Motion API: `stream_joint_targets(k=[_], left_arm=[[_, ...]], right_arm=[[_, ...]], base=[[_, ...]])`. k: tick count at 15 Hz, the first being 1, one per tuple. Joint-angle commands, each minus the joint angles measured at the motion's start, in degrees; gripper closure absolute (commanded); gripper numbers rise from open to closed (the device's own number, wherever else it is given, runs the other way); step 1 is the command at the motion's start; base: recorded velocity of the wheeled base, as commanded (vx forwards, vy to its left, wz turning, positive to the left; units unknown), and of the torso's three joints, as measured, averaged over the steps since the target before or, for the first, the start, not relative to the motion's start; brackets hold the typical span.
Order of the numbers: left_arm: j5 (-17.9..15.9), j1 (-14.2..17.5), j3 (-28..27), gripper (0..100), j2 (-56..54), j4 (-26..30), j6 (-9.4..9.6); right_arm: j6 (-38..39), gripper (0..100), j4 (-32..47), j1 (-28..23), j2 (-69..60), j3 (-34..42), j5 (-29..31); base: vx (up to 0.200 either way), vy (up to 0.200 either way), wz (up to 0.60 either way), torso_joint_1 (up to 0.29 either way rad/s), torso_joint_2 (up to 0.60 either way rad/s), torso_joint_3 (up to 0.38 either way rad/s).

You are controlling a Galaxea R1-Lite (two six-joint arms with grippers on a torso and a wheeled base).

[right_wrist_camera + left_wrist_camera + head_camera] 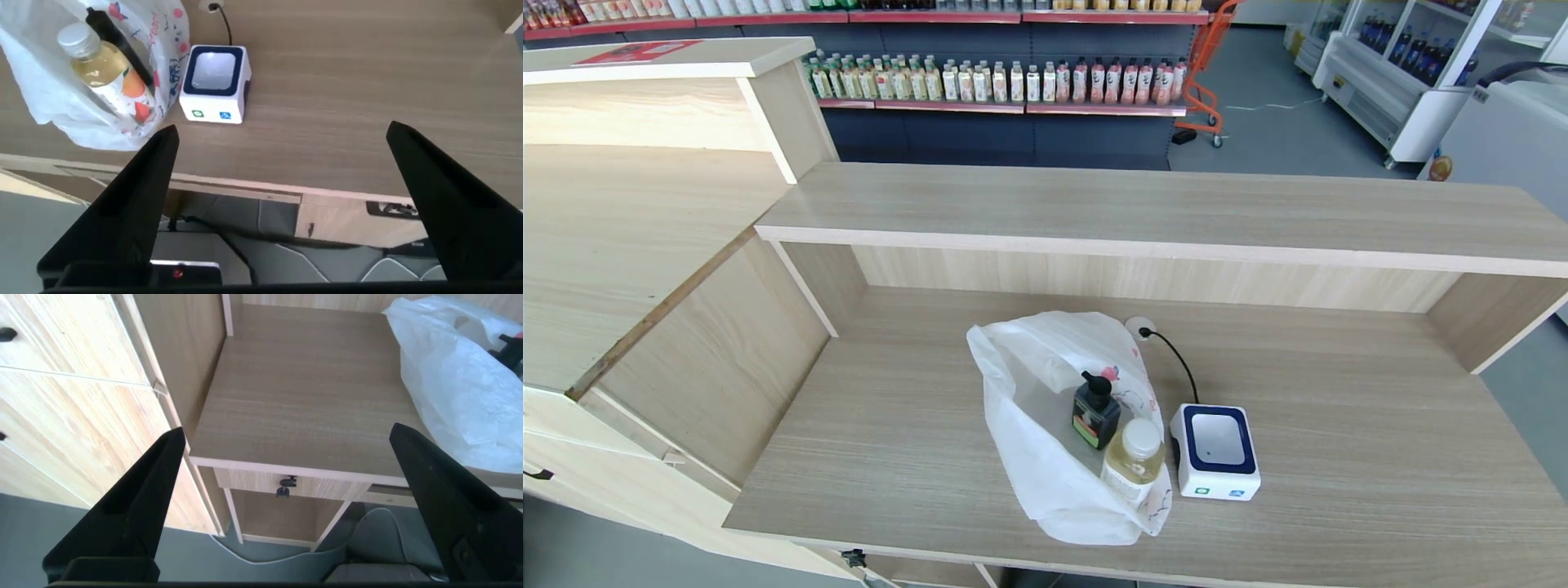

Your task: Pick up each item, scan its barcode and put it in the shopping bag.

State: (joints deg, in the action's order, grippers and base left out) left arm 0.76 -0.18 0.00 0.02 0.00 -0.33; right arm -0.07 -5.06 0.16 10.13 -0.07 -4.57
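A white plastic shopping bag (1045,457) lies open on the wooden counter (1380,457). Inside it stand a dark pump bottle (1095,410) and a clear bottle of yellowish liquid with a white cap (1134,459). Just right of the bag sits the white and blue barcode scanner (1215,451), its black cable running to a hole at the back. My left gripper (286,498) hangs open off the counter's front left corner, with the bag (458,384) beyond it. My right gripper (282,204) hangs open off the front edge, near the scanner (214,83) and the yellowish bottle (102,69).
A raised shelf (1160,216) runs along the back of the counter, with side panels left and right. A taller wooden counter (621,237) stands to the left. Store shelves of bottles (996,82) and drink fridges (1405,73) are far behind.
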Motion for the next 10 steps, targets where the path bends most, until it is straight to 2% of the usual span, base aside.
stream_joint_targets(k=[1, 3, 10], left_arm=[[0.04, 0.01, 0.0, 0, -0.02, 0.0, -0.02], [0.04, 0.01, 0.0, 0, -0.02, 0.0, -0.02], [0.04, 0.01, 0.0, 0, -0.02, 0.0, -0.02]], right_arm=[[-1.07, 0, 2.16, -0.51, -10.13, 0.07, 1.58], [-1.07, 0, 4.27, -0.42, -10.13, 0.07, 2.81], [0.16, 0, 4.44, -0.42, -10.13, 0.07, 3.17]], base=[[0.0, 0.0, 0.0, 0.0, 0.0, 0.0], [0.0, 0.0, 0.0, 0.0, 0.0, 0.0], [0.0, 0.0, 0.0, 0.0, 0.0, 0.0]])
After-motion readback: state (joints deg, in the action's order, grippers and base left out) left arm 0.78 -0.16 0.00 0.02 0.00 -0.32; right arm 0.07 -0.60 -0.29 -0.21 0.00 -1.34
